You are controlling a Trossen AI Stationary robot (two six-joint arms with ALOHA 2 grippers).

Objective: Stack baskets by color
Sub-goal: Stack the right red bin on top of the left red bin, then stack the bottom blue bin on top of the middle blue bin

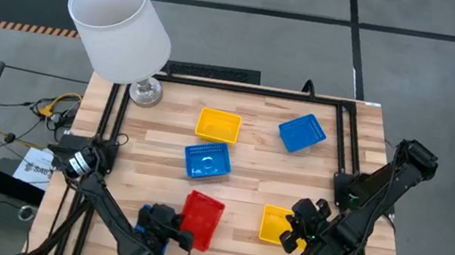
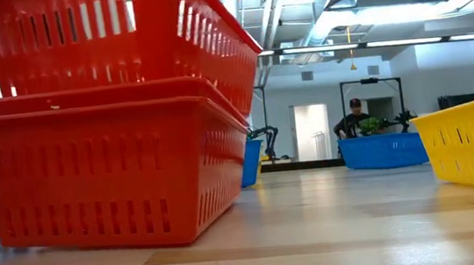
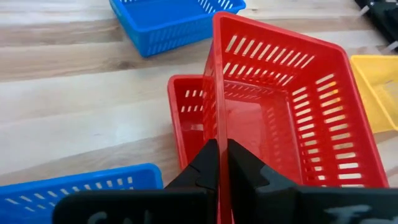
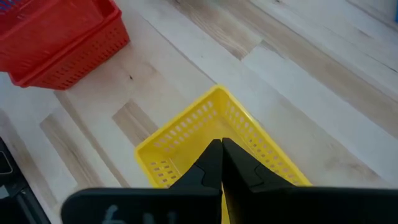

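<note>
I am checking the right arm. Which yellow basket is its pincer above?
The near yellow basket, beside the red ones; the right pincer is shut on nothing above it. The far yellow basket sits untouched.

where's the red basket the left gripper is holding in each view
High view: the upper red basket sits at the table's near edge, left of centre, by the left gripper.
Low view: tilted at top left, over the lower red basket.
Left wrist view: centre, its wall pinched between the fingers.
Right wrist view: red stack at one corner.
Shared landmark: the nearby yellow basket.
</note>
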